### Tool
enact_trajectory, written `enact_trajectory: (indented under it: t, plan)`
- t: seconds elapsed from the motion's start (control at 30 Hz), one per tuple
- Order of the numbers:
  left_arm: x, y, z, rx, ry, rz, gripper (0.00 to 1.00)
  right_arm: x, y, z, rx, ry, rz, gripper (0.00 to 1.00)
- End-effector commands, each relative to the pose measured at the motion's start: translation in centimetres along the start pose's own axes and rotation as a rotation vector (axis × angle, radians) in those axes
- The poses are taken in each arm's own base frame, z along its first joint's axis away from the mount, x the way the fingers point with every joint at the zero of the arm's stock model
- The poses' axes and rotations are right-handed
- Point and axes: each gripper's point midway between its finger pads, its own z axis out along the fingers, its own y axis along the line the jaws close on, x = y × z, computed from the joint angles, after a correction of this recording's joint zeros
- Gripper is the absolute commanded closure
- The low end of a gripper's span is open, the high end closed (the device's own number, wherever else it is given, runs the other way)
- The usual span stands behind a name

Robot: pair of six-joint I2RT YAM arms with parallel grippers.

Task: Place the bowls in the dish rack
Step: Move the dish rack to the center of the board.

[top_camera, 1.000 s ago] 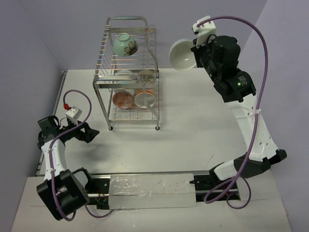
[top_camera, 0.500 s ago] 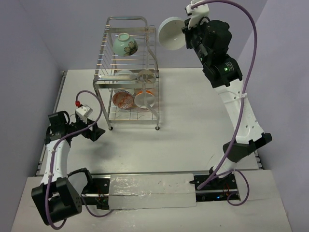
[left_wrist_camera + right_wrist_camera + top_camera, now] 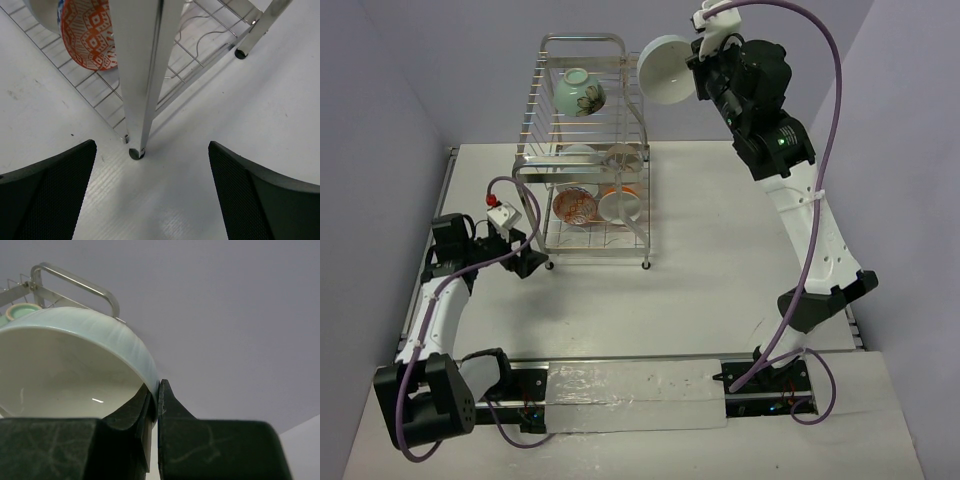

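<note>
Creeping up to the near-left leg of the rack [image 3: 535,110], the left gripper [image 3: 527,262] gapes wide, empty. Several bowls [image 3: 578,92] sit inside. Far right, the right gripper [image 3: 697,72], pinched on a pale bowl [image 3: 663,68] by its rim, has swung it left to the top tier's edge, so placing looks close.

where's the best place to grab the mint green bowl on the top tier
Likely its foot ring, coming from above: the mint green bowl lies tipped, foot ring showing, on the open upper tier of the dish rack.
</note>
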Motion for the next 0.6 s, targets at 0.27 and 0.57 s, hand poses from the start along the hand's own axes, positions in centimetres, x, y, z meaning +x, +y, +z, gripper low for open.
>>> enact_trajectory:
  t: [0.27, 0.57]
  plan:
    - [-2.0, 1.0, 1.2, -0.015, -0.151, 0.167, 0.02, -4.4, -1.2, -1.5, 0.019, -0.123, 0.015, 1.0]
    - [-2.2, -2.9, 2.5, 0.406, -0.207, 0.122, 0.31, -4.2, -1.1, -2.4, 0.006, -0.103, 0.009, 1.0]
